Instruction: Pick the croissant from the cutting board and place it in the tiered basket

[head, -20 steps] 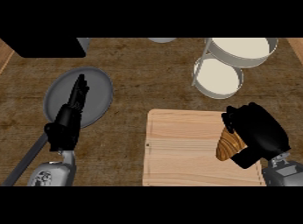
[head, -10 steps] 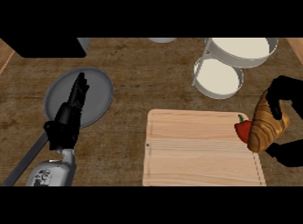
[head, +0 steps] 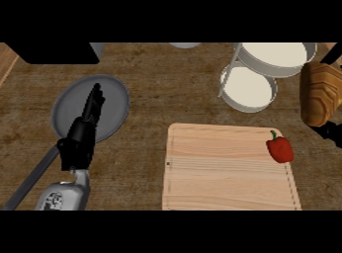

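Lifted higher since prev frame: black right hand (head: 339, 134) curled round golden-brown croissant (head: 322, 93), now off pale wooden cutting board (head: 229, 175), just right of white tiered basket (head: 248, 89). Red pepper (head: 279, 148) uncovered on board. Left hand (head: 83, 133) flat, fingers straight over grey plate (head: 115, 96).

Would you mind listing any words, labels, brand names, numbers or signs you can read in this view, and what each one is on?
No readable text appears anywhere.
The cutting board, red pepper, croissant, tiered basket and grey plate carry no lettering.
The left forearm's pale patch has dark speckles, too blurred to read as characters.
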